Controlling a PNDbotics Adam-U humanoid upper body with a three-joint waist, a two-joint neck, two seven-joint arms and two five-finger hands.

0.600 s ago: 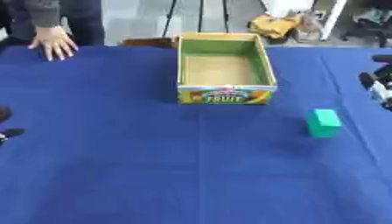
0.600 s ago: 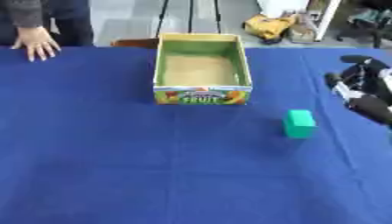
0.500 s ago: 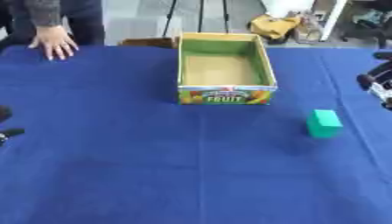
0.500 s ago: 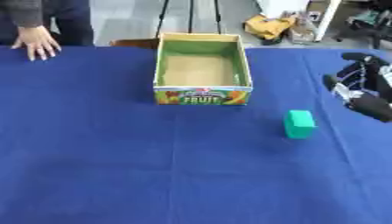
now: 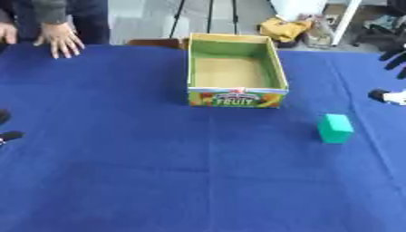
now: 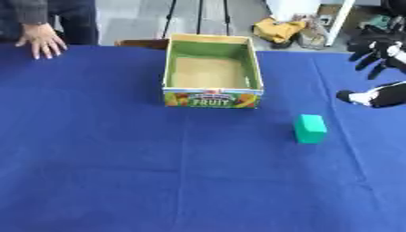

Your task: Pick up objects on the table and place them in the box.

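Green block (image 6: 310,128) standing on the blue tablecloth (image 6: 158,181), below and toward the table's middle from the right hand's fingertips, well apart from them; long axis running roughly toward and away from the robot, with a slight lean of the far end toward the box, top face lighter than the near face. Cardboard box (image 6: 211,72) farther off, beyond the block and well to the left of the right hand's fingers, open at the top, long axis also running away from the robot, green inner walls, plain brown floor, nothing lying inside; printed near wall reading "FRUIT". Right hand (image 6: 379,50) at the right edge, raised above the cloth, fingers spread and fairly straight, thumb (image 6: 355,97) pointing toward the table's middle, holding nothing; palm and wrist partly cut off by the edge, and in the left eye view only fingertips visible. Left hand (image 5: 8,135) barely in view at the left edge of the left eye view, only a couple of dark tips over the cloth, too little visible to tell how far open. Block far to the right of those tips, box up and right of them. Person's hand (image 6: 42,41) flat on the far left corner of the cloth.
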